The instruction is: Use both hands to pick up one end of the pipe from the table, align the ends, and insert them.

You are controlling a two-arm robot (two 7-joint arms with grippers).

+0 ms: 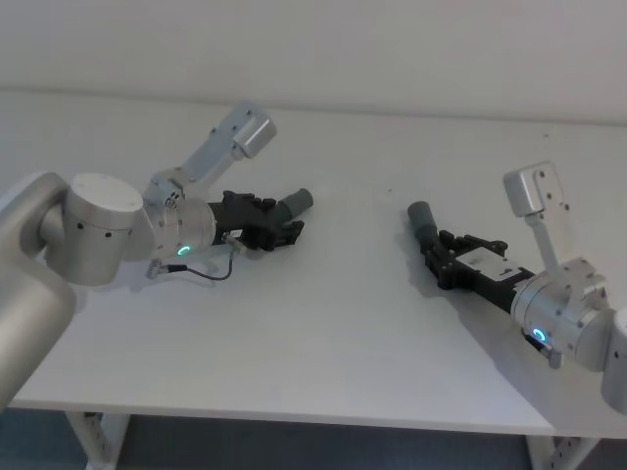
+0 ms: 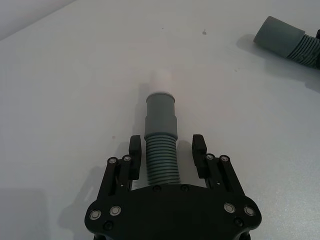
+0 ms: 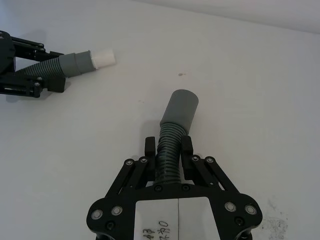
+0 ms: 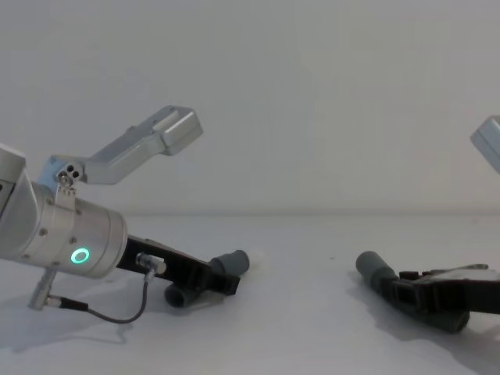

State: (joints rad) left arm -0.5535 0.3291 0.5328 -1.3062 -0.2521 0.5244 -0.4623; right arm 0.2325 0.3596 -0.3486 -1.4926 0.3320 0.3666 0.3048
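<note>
The short ribbed pipe (image 2: 161, 150) points away from my left gripper (image 2: 166, 145), its grey collar (image 2: 160, 112) and white tip (image 2: 161, 80) ahead of the fingers. The jaws are open and straddle the ribbed part with a small gap on each side. In the head view this gripper (image 1: 279, 220) is at the left of the table (image 1: 343, 343). My right gripper (image 3: 168, 147) is shut on the darker long pipe (image 3: 167, 150) just behind its wider cuff (image 3: 181, 107). It sits at the right in the head view, right gripper (image 1: 441, 250) behind the cuff (image 1: 423, 215). The two ends face each other, well apart.
A thin black cable (image 1: 201, 272) loops on the table beside the left arm. Bare white table lies between the two pipe ends. The table's front edge (image 1: 294, 419) runs close below both arms, and a plain wall stands behind.
</note>
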